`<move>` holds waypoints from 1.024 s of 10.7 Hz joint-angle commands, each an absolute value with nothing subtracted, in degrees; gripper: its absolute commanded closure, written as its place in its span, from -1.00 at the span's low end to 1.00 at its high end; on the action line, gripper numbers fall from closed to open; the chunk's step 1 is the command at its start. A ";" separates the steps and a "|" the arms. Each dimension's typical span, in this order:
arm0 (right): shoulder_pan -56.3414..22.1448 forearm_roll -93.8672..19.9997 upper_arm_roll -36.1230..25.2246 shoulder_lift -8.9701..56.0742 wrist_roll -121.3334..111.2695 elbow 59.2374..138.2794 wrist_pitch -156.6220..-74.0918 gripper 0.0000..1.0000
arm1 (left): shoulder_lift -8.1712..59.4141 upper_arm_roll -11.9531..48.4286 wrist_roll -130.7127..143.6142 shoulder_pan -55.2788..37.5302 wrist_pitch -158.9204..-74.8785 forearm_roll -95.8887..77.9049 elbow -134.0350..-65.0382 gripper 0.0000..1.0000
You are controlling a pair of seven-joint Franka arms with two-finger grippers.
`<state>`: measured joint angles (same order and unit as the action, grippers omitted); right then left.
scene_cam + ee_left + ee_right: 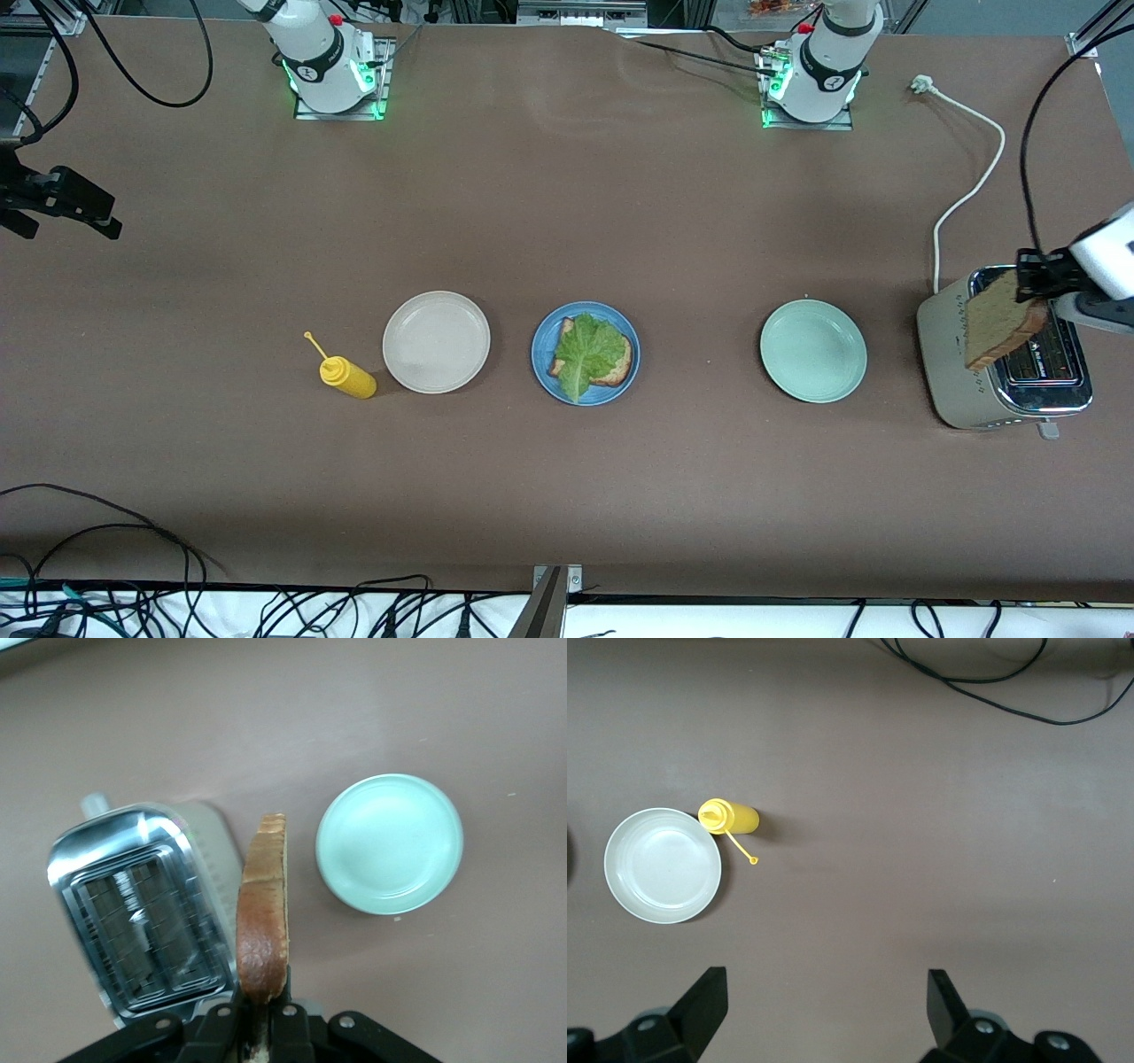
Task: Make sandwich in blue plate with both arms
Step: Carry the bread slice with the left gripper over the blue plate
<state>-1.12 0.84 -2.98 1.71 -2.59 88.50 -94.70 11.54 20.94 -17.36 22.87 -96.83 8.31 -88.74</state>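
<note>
The blue plate sits mid-table with one slice of brown toast on it and a ruffled green lettuce leaf on top. My left gripper is shut on a second slice of brown toast and holds it edge-up over the toaster. In the left wrist view the fingers clamp this slice at my left gripper, next to the toaster's open slots. My right gripper is open and empty, in the air over the right arm's end of the table.
A beige plate and a yellow squeeze bottle lie beside the blue plate toward the right arm's end. A pale green plate lies between the blue plate and the toaster. The toaster's white cord trails toward the bases.
</note>
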 commanded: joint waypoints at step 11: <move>-1.14 1.41 -2.90 1.93 -2.29 87.54 -93.34 -1.00 | 24.85 32.52 6.86 5.54 -101.76 -22.91 -85.00 1.00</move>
<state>-1.13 0.84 -3.00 1.77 -2.59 88.43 -94.49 20.60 32.75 8.32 7.48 -99.00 -17.22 -89.22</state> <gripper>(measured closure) 0.000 0.903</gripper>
